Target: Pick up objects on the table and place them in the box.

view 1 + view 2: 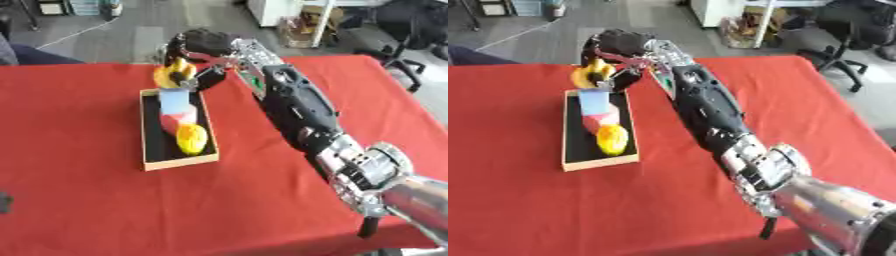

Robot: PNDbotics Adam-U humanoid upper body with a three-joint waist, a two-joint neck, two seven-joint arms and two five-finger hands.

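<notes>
The right hand (199, 47) reaches across the red surface (79, 200) from the lower right of the frame to the upper centre-left, where its fingers (185, 75) are curled around a yellow object (172, 74) whose exact shape cannot be made out. The object hangs just over the far end of the box (150, 131), a shallow tray with a pale wooden rim and a dark inside, lying lengthwise in the left-centre of the frame. That position suggests the object is being carried in for placing, and the near, middle and far parts of the box are already filled: a light blue block (175, 101) lies at the far end, a red-pink piece (179, 120) touches it below, and a yellow rounded thing (192, 139) sits nearest the lower end. No clear free room appears at the top of the box, though the hand holds there. No left hand shows in either view.
</notes>
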